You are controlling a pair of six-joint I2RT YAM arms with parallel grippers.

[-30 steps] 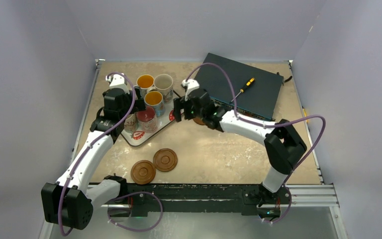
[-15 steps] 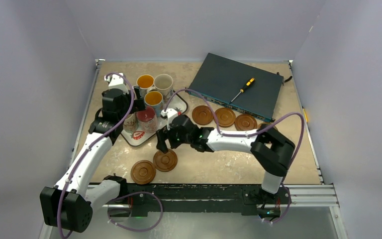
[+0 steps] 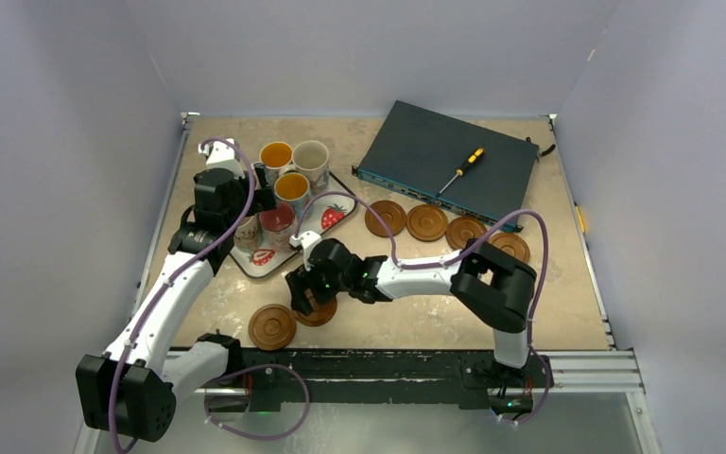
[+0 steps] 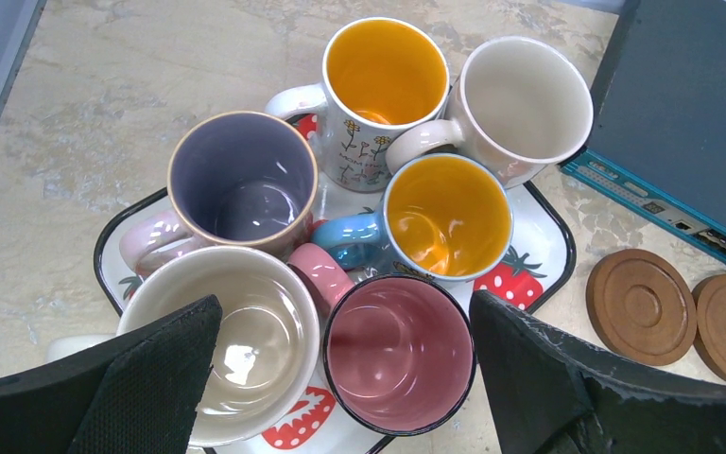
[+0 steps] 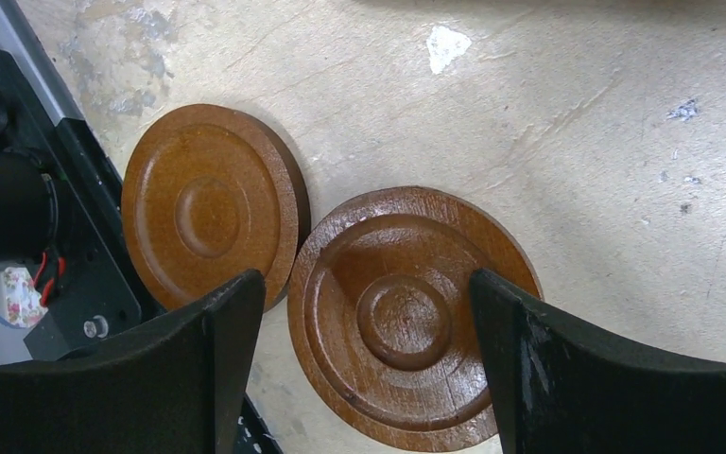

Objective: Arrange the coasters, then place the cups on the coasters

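Several cups stand crowded on the strawberry-print tray [image 4: 541, 274]: a pink cup [image 4: 400, 352], a cream cup [image 4: 243, 340], a purple-lined cup [image 4: 242, 177] and a blue cup with an orange inside [image 4: 447, 215] among them. My left gripper [image 4: 345, 369] hangs open above the pink and cream cups, touching neither. In the right wrist view a brown ringed coaster [image 5: 406, 317] lies flat between the fingers of my open right gripper [image 5: 364, 279], and a second coaster [image 5: 210, 203] sits just beside it. Several more coasters [image 3: 427, 222] line up in a row in front of the dark box.
A dark flat box [image 3: 435, 151] with a yellow-handled screwdriver [image 3: 463, 163] on it lies at the back right. The black front rail [image 3: 388, 364] runs right next to the front coaster [image 3: 272, 326]. Walls close in the table on three sides.
My right arm swung from the back row of coasters near the box down to the two front coasters, open throughout. The left arm has not moved.
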